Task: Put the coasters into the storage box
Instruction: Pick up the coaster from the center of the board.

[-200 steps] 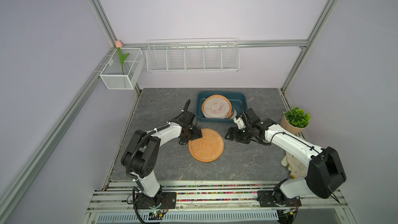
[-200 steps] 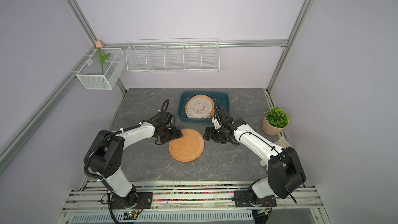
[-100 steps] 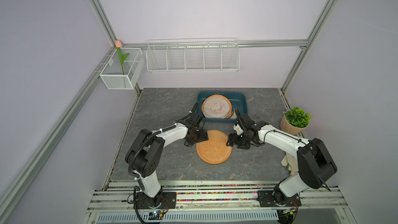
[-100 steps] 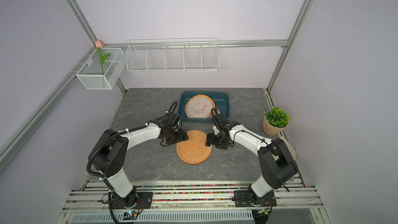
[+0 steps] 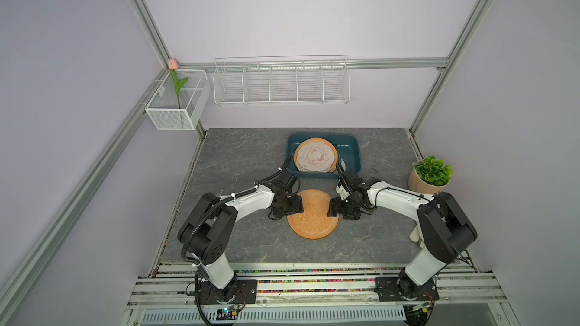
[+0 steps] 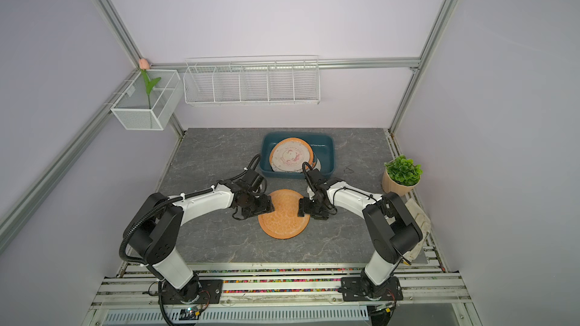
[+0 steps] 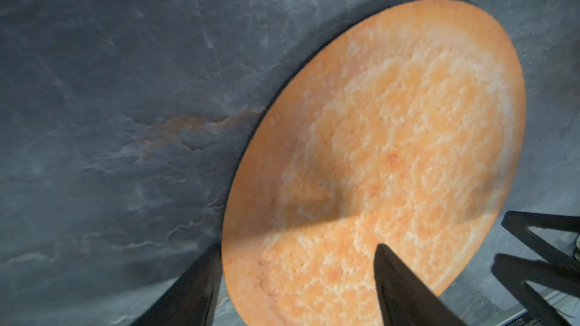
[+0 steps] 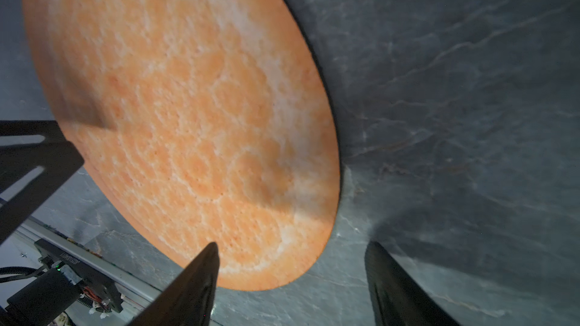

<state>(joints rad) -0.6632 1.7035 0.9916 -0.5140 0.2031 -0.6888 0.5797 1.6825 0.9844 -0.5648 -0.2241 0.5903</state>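
Mid-table: orange coaster flat on grey table. At its 12 o'clock, near but apart: blue box holding stacked coasters, top one printed, stack toward box's 9 o'clock side. At orange coaster's 9 o'clock edge: left claw, fingers spread, one over coaster, one over table beside rim. At 3 o'clock edge: right claw, spread likewise, straddling rim. Finger contact with coaster: cannot tell. Potted plant at table's 3 o'clock edge.
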